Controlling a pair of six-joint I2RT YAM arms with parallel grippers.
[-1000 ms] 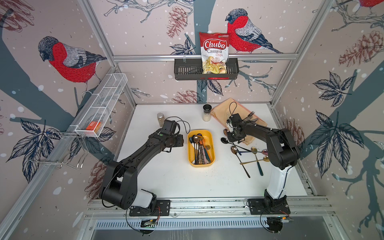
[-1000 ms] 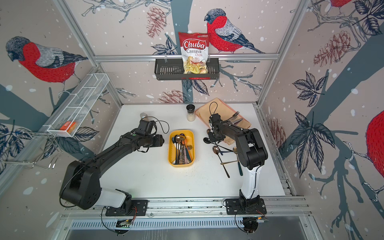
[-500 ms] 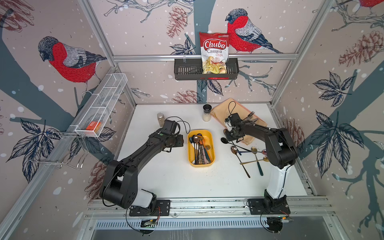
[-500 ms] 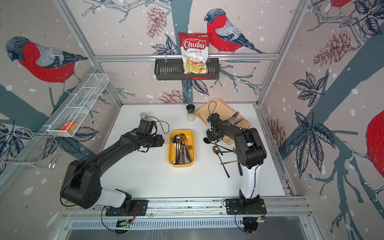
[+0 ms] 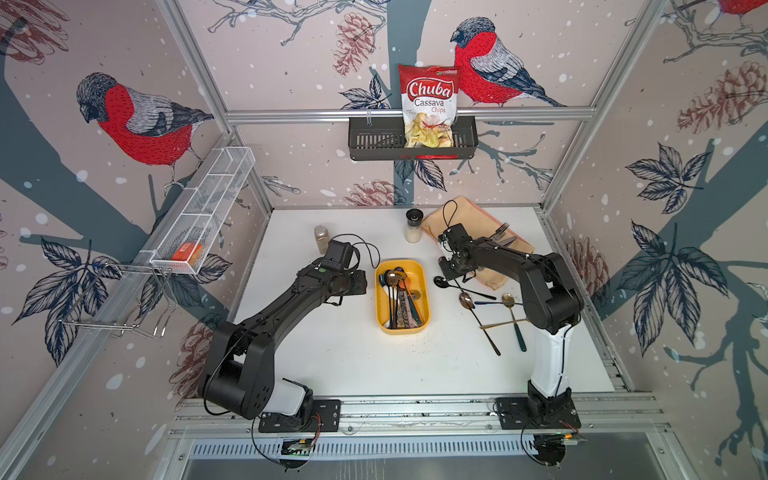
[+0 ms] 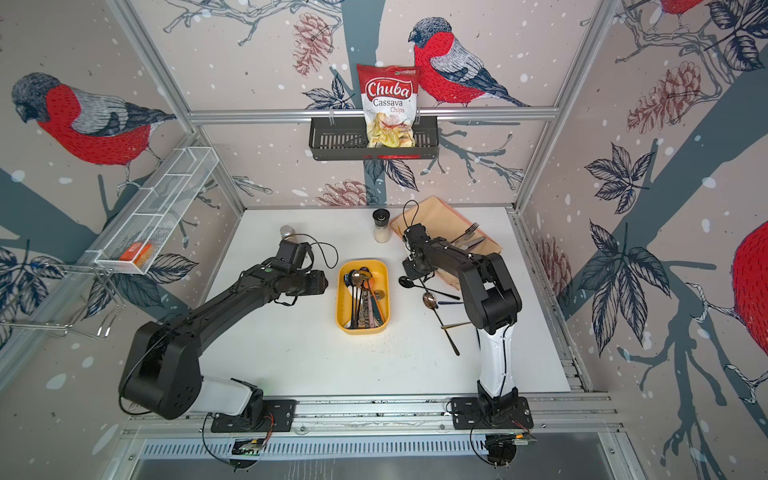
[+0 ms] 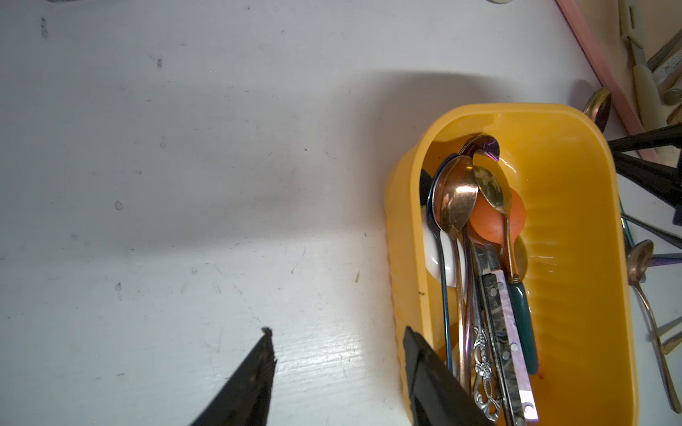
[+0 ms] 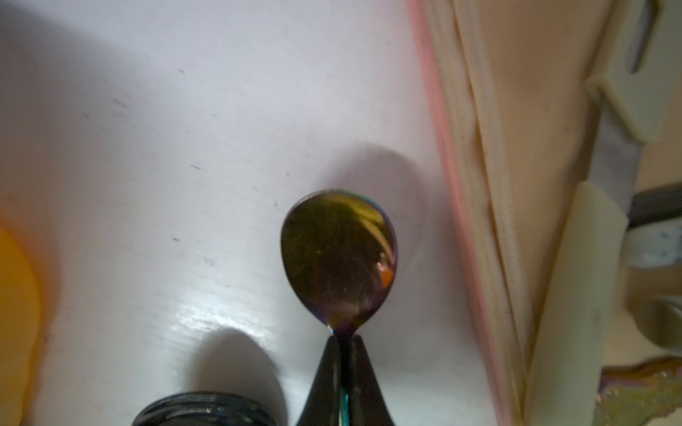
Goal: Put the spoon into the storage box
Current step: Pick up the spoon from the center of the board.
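Directions are clock-face on the counter (image 5: 332,353) as seen in both top views, with 12 o'clock toward the back wall.

1. On the left wall, a white wire basket (image 5: 208,208) carries an orange packet (image 5: 187,252).
2. The left arm (image 5: 282,307) reaches in from 7 o'clock. The left fingers (image 7: 251,383) are spread apart and hold nothing. In the left wrist view one tip shows over bare counter and the other overlaps the rim of the storage box (image 7: 575,221). Contact cannot be determined.
3. A spice jar (image 5: 321,239) stands at the box's 10 o'clock.
4. The yellow storage box (image 5: 403,331) sits at the counter centre, long axis running 12 to 6 o'clock. It holds several spoons, bowls toward 12 o'clock.
5. A black-lidded shaker (image 5: 413,226) stands at the box's 12 o'clock. On the back wall above, a dark basket (image 5: 374,143) holds a chips bag (image 5: 430,106).
6. The right arm (image 5: 511,262) ends at the box's 2 o'clock, near the box but apart from it. The right fingers (image 8: 324,380) are pressed together on the neck of the spoon (image 8: 339,258), pinching it. The iridescent bowl projects past the tips over bare counter, outside the box. Whether it is lifted cannot be determined.
7. Loose spoons (image 5: 465,299) lie crossed at the box's 3 to 4 o'clock.
8. A peach napkin (image 5: 478,216) lies at 1 o'clock, with a fork (image 5: 500,229) on it.
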